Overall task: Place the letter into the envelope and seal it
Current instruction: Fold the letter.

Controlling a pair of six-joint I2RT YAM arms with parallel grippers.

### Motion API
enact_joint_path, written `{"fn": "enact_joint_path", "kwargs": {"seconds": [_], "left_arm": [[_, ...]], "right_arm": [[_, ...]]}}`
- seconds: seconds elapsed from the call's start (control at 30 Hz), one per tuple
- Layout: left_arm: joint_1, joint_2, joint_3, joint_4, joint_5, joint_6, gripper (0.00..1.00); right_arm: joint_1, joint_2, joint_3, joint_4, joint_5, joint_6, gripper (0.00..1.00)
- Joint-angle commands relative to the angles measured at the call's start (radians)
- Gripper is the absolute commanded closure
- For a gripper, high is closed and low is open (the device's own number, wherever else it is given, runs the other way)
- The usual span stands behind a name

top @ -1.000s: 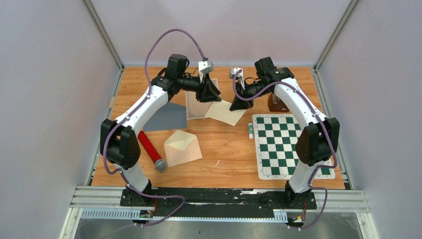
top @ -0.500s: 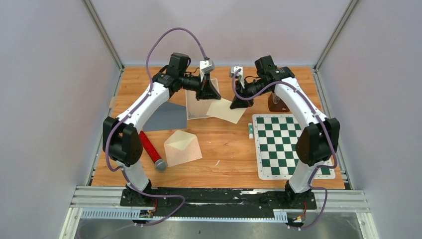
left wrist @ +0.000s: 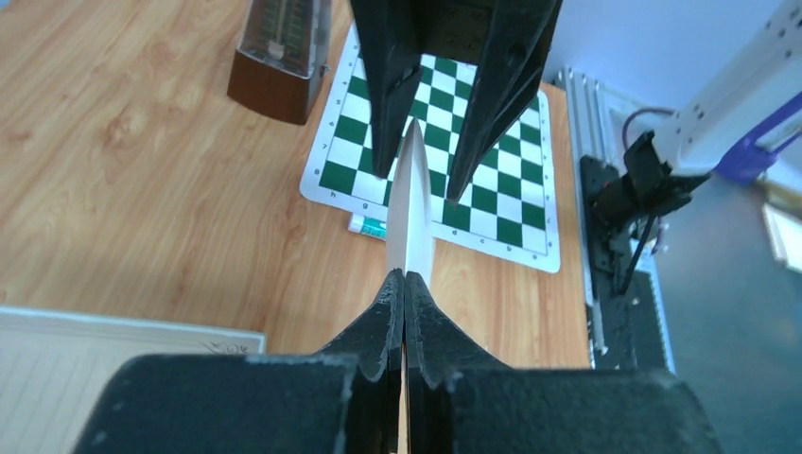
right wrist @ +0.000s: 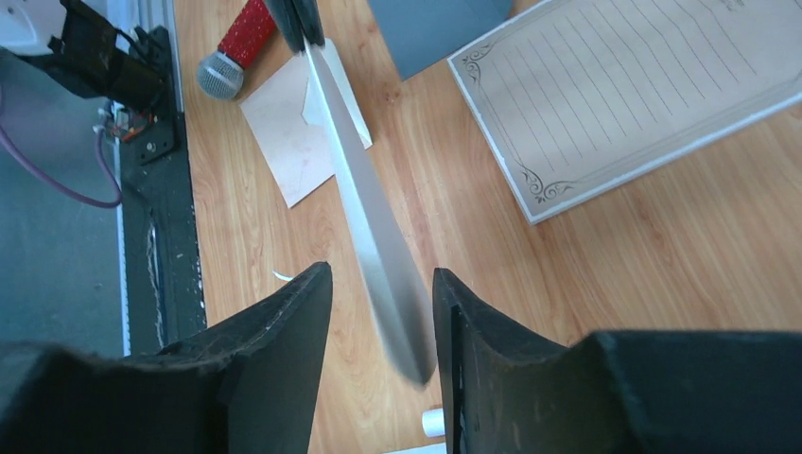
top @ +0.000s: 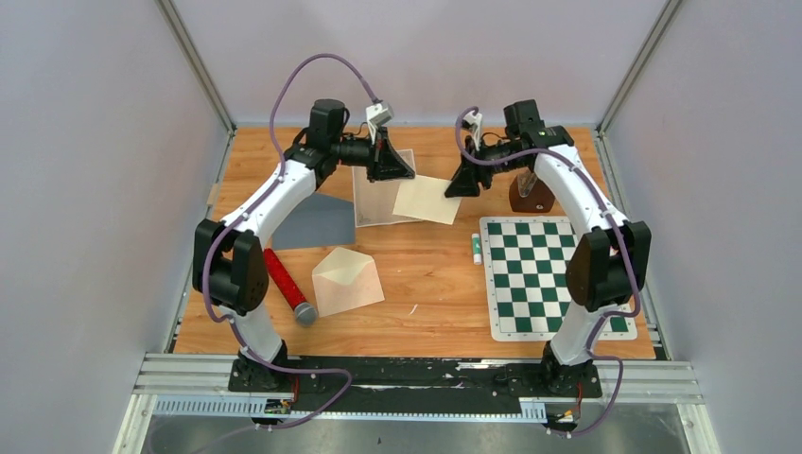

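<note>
The letter [top: 427,200], a folded cream sheet, hangs in the air at the back of the table between both grippers. My left gripper [top: 409,175] is shut on its left edge; the left wrist view shows the letter [left wrist: 410,208] edge-on, pinched at the tips [left wrist: 405,276]. My right gripper [top: 454,189] is open at the letter's right edge. In the right wrist view the letter [right wrist: 369,227] runs between the spread fingers [right wrist: 383,274], close to the right one. The envelope [top: 347,281] lies on the table in front of the left arm, flap open.
A lined sheet [top: 378,203] and a grey sheet [top: 317,222] lie under the left arm. A red microphone [top: 287,284] lies left of the envelope. On the right are a chessboard mat [top: 549,274], a glue stick [top: 476,248] and a brown metronome [top: 530,194].
My left gripper closed on the letter's left edge. My right gripper opened, let go of the letter and drew back to the right. The letter stayed in the air.
</note>
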Motion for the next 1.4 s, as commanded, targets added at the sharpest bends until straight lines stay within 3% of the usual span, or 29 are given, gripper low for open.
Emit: {"fn": "enact_joint_path", "kwargs": {"seconds": [0.0, 0.33, 0.5, 0.57, 0.67, 0.73, 0.77, 0.8, 0.87, 0.9, 1.0, 1.03, 1.13, 1.23, 1.37], "left_arm": [[0.052, -0.035, -0.075, 0.425, 0.039, -0.401, 1.00], [0.110, 0.019, -0.133, 0.865, 0.045, -0.817, 1.00], [0.117, 0.037, -0.135, 0.903, 0.041, -0.860, 1.00], [0.124, 0.048, -0.138, 0.930, 0.036, -0.904, 1.00], [0.143, 0.062, -0.142, 0.955, 0.010, -0.931, 1.00], [0.151, 0.064, -0.135, 0.920, 0.015, -0.899, 0.77], [0.152, 0.054, -0.131, 0.857, 0.019, -0.833, 0.63], [0.153, 0.047, -0.118, 0.813, 0.032, -0.785, 0.58], [0.153, 0.017, -0.083, 0.604, 0.034, -0.568, 0.44], [0.152, -0.002, -0.040, 0.416, 0.033, -0.367, 0.38], [0.136, -0.006, 0.092, -0.033, 0.021, 0.076, 0.32], [0.130, 0.010, 0.171, -0.235, 0.016, 0.274, 0.30], [0.093, 0.059, 0.294, -0.529, -0.008, 0.611, 0.29], [0.052, 0.068, 0.336, -0.648, -0.033, 0.707, 0.28], [0.013, 0.077, 0.339, -0.655, -0.040, 0.711, 0.28]], "right_arm": [[-0.058, -0.009, -0.022, 0.122, -0.145, 0.195, 0.54], [-0.092, 0.036, -0.008, 0.281, -0.301, 0.465, 0.52], [-0.092, 0.047, -0.013, 0.374, -0.339, 0.561, 0.55], [-0.091, 0.050, -0.013, 0.398, -0.352, 0.586, 0.64], [-0.091, 0.047, -0.015, 0.407, -0.355, 0.592, 0.88], [-0.091, 0.036, -0.026, 0.403, -0.346, 0.583, 0.98], [-0.092, 0.028, -0.032, 0.393, -0.337, 0.569, 1.00], [-0.092, 0.021, -0.036, 0.373, -0.328, 0.544, 1.00], [-0.083, 0.011, -0.020, 0.282, -0.287, 0.432, 1.00], [-0.074, 0.014, 0.005, 0.188, -0.259, 0.331, 1.00], [-0.017, 0.061, 0.135, -0.106, -0.125, 0.039, 1.00], [-0.003, 0.078, 0.164, -0.165, -0.077, -0.006, 1.00], [0.016, 0.108, 0.209, -0.235, -0.045, -0.058, 1.00], [0.042, 0.116, 0.226, -0.239, 0.004, -0.084, 1.00], [0.074, 0.111, 0.243, -0.238, 0.032, -0.114, 1.00]]}}
